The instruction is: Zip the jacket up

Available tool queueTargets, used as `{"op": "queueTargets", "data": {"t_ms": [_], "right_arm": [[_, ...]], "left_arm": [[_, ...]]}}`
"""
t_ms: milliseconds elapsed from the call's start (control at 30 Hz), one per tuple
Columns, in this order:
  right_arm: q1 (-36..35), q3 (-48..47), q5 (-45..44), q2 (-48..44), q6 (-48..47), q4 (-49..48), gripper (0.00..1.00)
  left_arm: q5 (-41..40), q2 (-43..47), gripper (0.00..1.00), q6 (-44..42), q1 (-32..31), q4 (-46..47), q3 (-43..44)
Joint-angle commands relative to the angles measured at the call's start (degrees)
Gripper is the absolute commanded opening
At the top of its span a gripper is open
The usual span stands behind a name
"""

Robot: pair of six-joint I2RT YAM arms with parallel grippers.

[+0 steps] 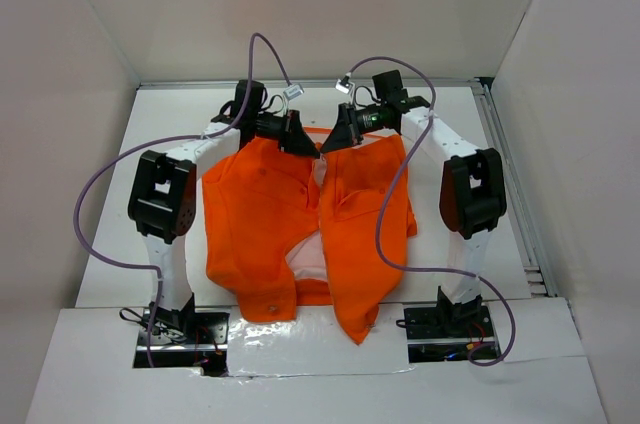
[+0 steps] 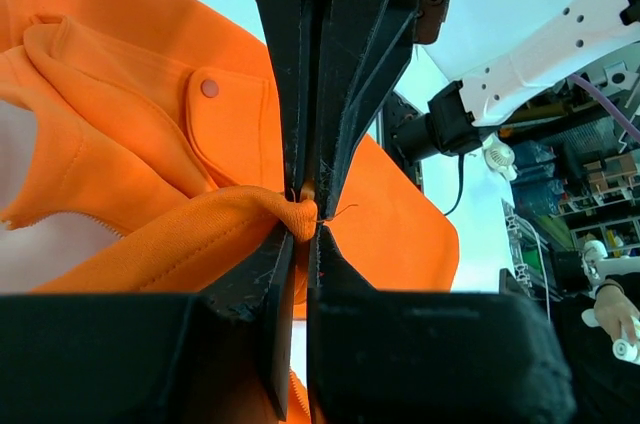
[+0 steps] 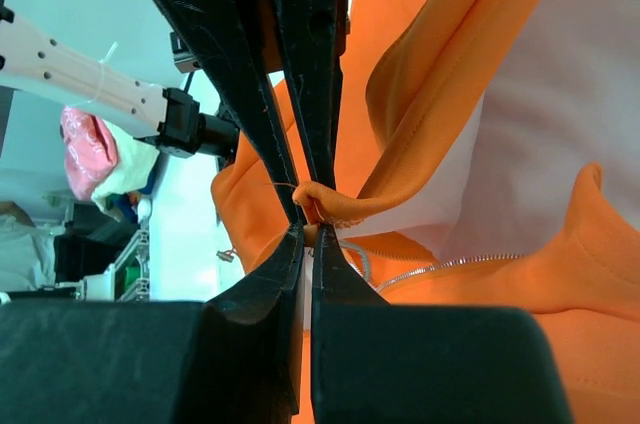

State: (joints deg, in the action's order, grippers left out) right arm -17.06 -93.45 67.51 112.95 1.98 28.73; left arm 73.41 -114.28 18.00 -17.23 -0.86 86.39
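At the far edge of the jacket [image 1: 300, 234], spread unzipped on the bench [image 1: 505, 264], left jaws and right jaws each clench a small orange fold. Judging by such thin pinches, fabric could slip free if pulled apart.

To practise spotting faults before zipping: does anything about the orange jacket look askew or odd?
The jacket lies open and crooked: its front panels gape, showing pale lining, and the right panel stretches further toward the near side. The left tool and right tool each pinch bunched fabric.
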Motion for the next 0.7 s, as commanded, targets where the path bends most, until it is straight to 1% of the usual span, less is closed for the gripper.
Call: {"op": "queueTargets", "data": {"t_ms": [0,133,200,233,267,300,400,433,500,533,567,600,633,667], "right_arm": [[0.36,-2.18,-3.33,-0.27,0.92,0.63,0.00],[0.19,-2.88,-2.64,-0.53,0.31,1.50,0.00],[-0.08,-4.19,-2.03,-0.10,-1.36,4.03,0.26],[-0.25,-4.37,-1.33,-0.01,-1.28,4.49,0.37],[-0.17,-4.37,-1.06,-0.44,-1.36,4.32,0.47],[-0.08,-4.37,-1.41,-0.71,-1.36,4.32,0.51],[-0.08,-3.94,-4.91,-2.55,-0.40,4.32,0.57],[0.18,-3.24,-9.02,-3.08,0.13,4.32,0.58],[0.88,-1.92,-13.17,-4.75,3.80,2.83,0.59],[1.15,0.00,-16.84,-5.27,5.21,2.39,0.59],[2.54,1.24,-16.79,-6.50,5.75,0.38,0.59],[3.17,2.56,-17.05,-7.21,8.71,-1.03,0.59],[3.78,4.83,-19.49,-8.34,9.96,-1.74,0.59],[4.22,5.20,-21.43,-8.62,10.15,-1.05,0.59]], "left_arm": [[1.92,1.34,0.00,-1.74,-0.61,2.45,0.97],[1.91,2.30,0.00,-1.65,-0.69,2.97,-0.43],[-0.36,2.92,0.00,-0.42,-0.78,3.33,-0.78],[-1.41,2.92,0.00,-0.16,-0.78,3.06,-0.70],[-4.30,3.44,0.00,0.54,-0.78,1.84,-0.61],[-5.28,3.71,0.00,0.37,-0.87,1.57,-0.87],[-9.49,5.82,0.00,0.55,-0.87,1.74,-3.94],[-10.47,6.78,0.00,0.89,-0.78,1.83,-5.51],[-13.18,7.58,0.00,1.16,-0.70,1.05,-6.75],[-14.16,8.19,0.00,1.77,-0.78,1.04,-7.98],[-14.60,8.63,0.00,2.04,-0.70,1.13,-8.77],[-15.91,9.24,0.00,2.65,-0.70,1.21,-9.91],[-16.10,10.21,0.00,3.26,-0.52,1.91,-12.27],[-16.19,10.65,0.00,3.79,-0.35,2.35,-13.25]]}}
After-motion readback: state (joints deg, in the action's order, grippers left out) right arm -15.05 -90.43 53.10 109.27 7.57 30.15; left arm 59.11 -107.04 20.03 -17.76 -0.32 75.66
